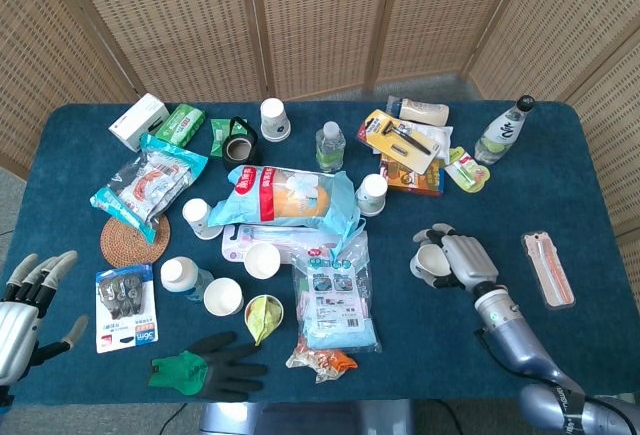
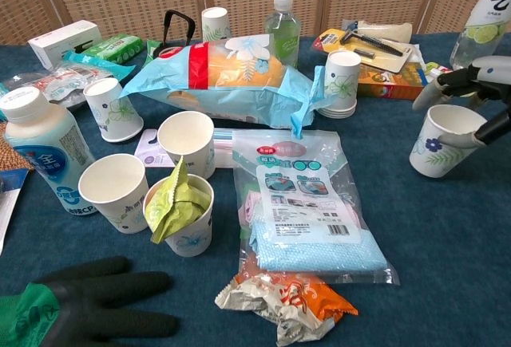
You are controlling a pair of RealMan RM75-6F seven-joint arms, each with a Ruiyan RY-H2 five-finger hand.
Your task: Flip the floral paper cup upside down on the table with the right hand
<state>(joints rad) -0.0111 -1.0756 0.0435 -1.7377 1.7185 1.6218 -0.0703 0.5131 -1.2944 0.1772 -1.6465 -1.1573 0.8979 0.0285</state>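
Note:
The floral paper cup (image 1: 429, 264) (image 2: 438, 141), white with a blue flower, is at the right of the table, mouth up and leaning a little. My right hand (image 1: 461, 260) (image 2: 477, 100) wraps it from the right. Its fingers (image 2: 444, 80) curve over the far side and the thumb (image 2: 489, 130) lies on the near rim. Whether the cup's base touches the cloth I cannot tell. My left hand (image 1: 26, 307) hangs at the front left corner, holding nothing, fingers apart.
Left of the cup lie a clear bag of blue cloth (image 1: 336, 293) and a snack wrapper (image 2: 286, 299). A stack of floral cups (image 2: 342, 84) stands behind, a green bottle (image 1: 501, 131) at the back right, a flat packet (image 1: 548, 269) at the right edge.

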